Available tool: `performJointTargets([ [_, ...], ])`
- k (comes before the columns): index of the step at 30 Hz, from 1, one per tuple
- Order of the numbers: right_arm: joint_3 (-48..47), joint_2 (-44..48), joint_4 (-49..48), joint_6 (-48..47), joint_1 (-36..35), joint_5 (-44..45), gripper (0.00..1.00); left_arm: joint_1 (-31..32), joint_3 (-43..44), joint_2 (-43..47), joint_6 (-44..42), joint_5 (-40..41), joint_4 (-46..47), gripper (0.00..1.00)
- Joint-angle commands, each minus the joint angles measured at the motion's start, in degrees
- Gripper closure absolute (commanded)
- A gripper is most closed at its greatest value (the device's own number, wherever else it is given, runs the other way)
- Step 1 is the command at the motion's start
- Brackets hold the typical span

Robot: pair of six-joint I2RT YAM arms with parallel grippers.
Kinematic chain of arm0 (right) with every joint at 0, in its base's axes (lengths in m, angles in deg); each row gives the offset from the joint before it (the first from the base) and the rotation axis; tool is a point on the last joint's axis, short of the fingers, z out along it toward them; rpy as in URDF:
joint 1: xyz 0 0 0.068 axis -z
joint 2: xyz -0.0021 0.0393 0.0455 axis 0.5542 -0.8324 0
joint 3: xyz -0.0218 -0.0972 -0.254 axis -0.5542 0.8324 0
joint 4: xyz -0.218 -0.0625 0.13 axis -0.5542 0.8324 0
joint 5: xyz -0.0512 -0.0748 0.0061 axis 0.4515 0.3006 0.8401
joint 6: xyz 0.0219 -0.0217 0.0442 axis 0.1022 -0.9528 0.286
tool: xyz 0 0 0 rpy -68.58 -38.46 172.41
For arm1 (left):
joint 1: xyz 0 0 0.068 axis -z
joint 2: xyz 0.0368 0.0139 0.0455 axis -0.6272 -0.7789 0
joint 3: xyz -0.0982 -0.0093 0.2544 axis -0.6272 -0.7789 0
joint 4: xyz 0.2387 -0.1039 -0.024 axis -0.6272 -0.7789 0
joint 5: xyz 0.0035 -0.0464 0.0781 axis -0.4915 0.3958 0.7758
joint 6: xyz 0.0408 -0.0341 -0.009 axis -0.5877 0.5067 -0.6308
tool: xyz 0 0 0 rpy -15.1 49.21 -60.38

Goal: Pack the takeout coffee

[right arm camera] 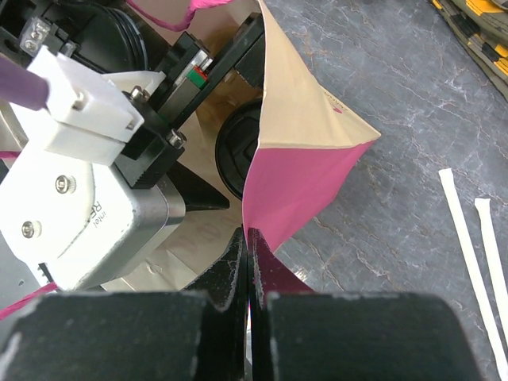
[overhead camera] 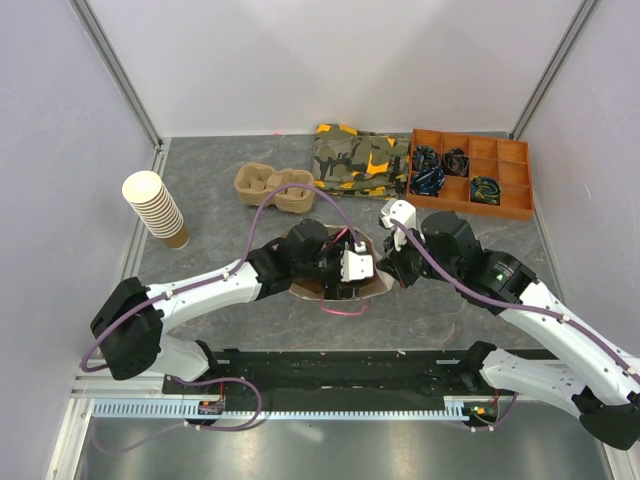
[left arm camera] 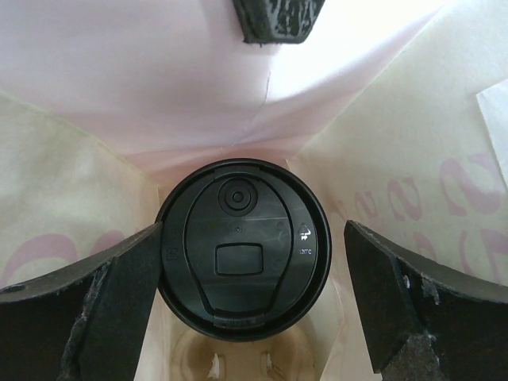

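Observation:
The takeout coffee (left arm camera: 242, 246), seen from above by its round black lid, stands inside a paper bag (left arm camera: 413, 175) with pale inner walls. My left gripper (left arm camera: 252, 242) reaches down into the bag and is open. Its left finger (left arm camera: 95, 309) lies against the lid's edge, and its right finger (left arm camera: 413, 302) stands apart from the lid. In the right wrist view the lid (right arm camera: 234, 155) shows inside the bag's mouth. My right gripper (right arm camera: 248, 236) is shut on the bag's pink-sided rim (right arm camera: 298, 178). From the top, both grippers (overhead camera: 345, 268) (overhead camera: 388, 268) meet over the bag (overhead camera: 303, 291).
A tilted stack of lidless paper cups (overhead camera: 155, 207) stands at the left. A pulp cup carrier (overhead camera: 273, 187), a camouflage bundle (overhead camera: 360, 157) and an orange compartment tray (overhead camera: 470, 172) lie at the back. Two white wrapped straws (right arm camera: 468, 238) lie on the table right of the bag.

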Motion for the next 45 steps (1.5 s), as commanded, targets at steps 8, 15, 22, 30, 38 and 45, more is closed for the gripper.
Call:
performJointTargets([
  [8,-2.0,-0.8,2.1,1.8,0.1,0.9,1.00,-0.6,4.2,-0.2,2.7,-0.4,-2.1,0.00],
  [15,-2.1,-1.2,2.0,2.0,0.1,0.9,1.00,-0.7,5.2,-0.2,2.1,0.3,-1.5,0.00],
  [22,-2.3,-1.5,2.2,2.3,0.2,1.2,1.00,-0.7,5.3,0.7,2.2,0.0,-1.2,0.00],
  [30,-3.1,-2.3,2.8,2.7,0.4,1.8,1.00,-0.9,6.2,3.1,1.5,-2.4,-2.6,0.00],
  [38,-3.5,-3.7,3.1,3.9,1.4,2.2,1.00,-1.7,7.9,4.4,0.7,-4.6,-4.5,0.00],
  [45,-4.3,-4.7,3.5,4.5,2.1,2.5,1.00,-2.6,8.7,5.5,0.7,-6.7,-5.4,0.00],
])
